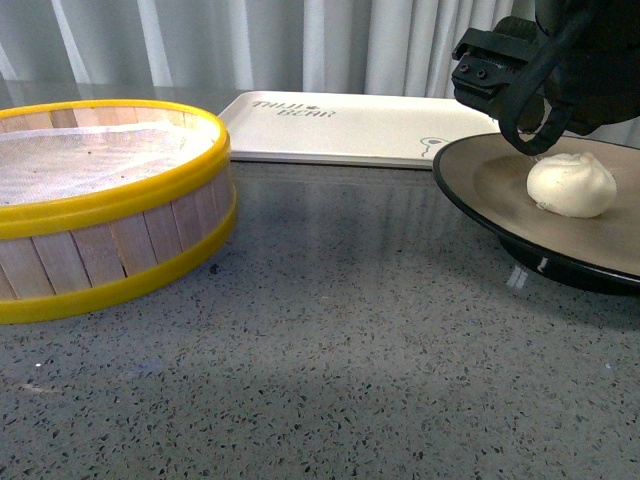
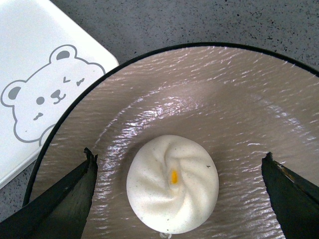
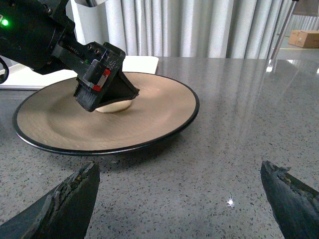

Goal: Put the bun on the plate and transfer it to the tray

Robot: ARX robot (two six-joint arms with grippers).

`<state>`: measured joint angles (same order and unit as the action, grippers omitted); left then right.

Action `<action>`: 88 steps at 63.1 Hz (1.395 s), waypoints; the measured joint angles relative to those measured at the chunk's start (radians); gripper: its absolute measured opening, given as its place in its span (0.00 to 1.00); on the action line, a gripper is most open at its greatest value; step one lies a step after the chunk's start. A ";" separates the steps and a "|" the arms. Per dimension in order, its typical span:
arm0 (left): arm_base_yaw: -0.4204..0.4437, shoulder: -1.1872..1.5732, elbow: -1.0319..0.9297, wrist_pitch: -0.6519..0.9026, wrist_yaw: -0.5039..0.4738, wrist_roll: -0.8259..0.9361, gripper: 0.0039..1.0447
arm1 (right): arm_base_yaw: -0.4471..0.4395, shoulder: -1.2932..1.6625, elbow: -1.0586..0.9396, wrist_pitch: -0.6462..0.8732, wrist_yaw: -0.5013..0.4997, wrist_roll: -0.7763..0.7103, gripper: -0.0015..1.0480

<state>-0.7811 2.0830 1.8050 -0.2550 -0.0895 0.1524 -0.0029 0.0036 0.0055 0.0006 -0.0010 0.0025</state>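
The bun sat on the beige inside of the plate, upright on its flat base with the pleated top facing straight up. Its pleats swirled in to a small yellow spot at the crown. Being round, it had no long axis to speak of. The left gripper hung directly over it with the jaws spread wide. One dark finger stood on each side of the bun, and both were clear of the dough, gripping nothing. In the right wrist view that same black claw hid most of the bun. The right gripper was also parted and empty, low over the grey speckled table on the near side of the plate. The plate stood on the table at the robot's right. The cream-white tray lay just behind it, its long axis running left to right along the back of the table. From the left wrist camera the plate's black rim covered part of the bear drawing at the tray's corner, though whether plate and tray touched could not be told. A yellow-rimmed wooden steamer basket stood well apart at the left.
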 joint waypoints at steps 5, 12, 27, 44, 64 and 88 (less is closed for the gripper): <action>0.006 -0.010 0.000 0.000 0.012 -0.010 0.94 | 0.000 0.000 0.000 0.000 0.000 0.000 0.92; 0.015 -0.031 0.000 0.007 0.020 -0.027 0.94 | 0.000 0.000 0.000 0.000 0.000 0.000 0.92; 0.064 -0.222 -0.135 0.156 -0.007 -0.056 0.94 | 0.000 0.000 0.000 0.000 0.000 0.000 0.92; 0.207 -0.627 -0.520 0.304 -0.038 -0.075 0.94 | 0.000 0.000 0.000 0.000 0.000 0.000 0.92; 0.521 -1.031 -0.846 0.243 0.083 -0.087 0.94 | 0.000 0.000 0.000 0.000 0.000 0.000 0.92; 0.781 -1.423 -1.437 0.544 0.087 -0.150 0.30 | 0.000 0.000 0.000 0.000 0.000 0.000 0.92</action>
<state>-0.0002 0.6598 0.3679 0.2890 -0.0029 0.0021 -0.0029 0.0036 0.0055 0.0006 -0.0013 0.0025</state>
